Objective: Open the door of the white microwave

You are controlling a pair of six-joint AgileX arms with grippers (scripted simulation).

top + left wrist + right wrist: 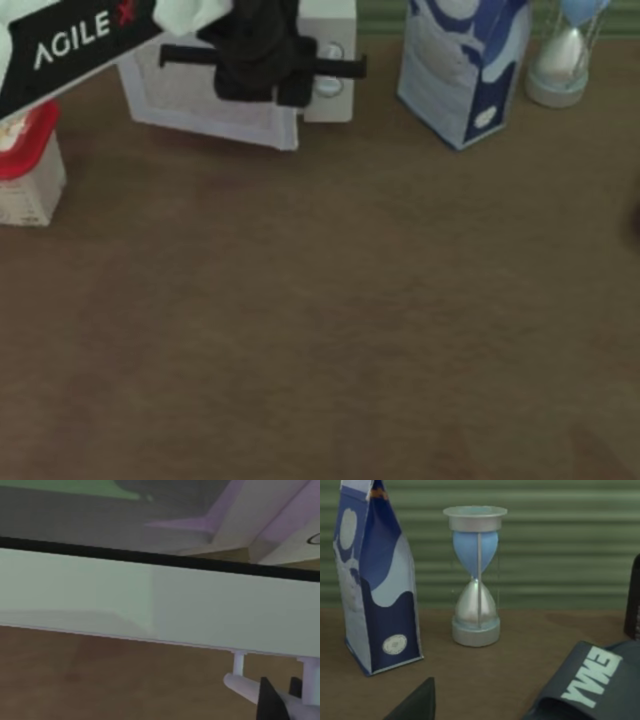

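The white microwave (330, 40) stands at the table's back edge, left of centre, its two knobs (330, 82) on the right panel. Its door (210, 95) is swung a little outward at its right edge, ahead of the knob panel. My left gripper (262, 60) hangs over the door's top, near that free edge. In the left wrist view the door (175, 610) fills the frame as a white slab, and my left gripper (282, 695) has its black fingers (272, 702) closed around the door's white bar handle (245, 685). My right gripper (480, 716) is parked, open and holding nothing.
A blue-and-white carton (462, 70) and a blue hourglass (562, 60) stand right of the microwave. A red-lidded white tub (25, 165) sits at the left edge. A dark slipper (590, 680) lies near the right gripper. Brown tabletop spreads in front.
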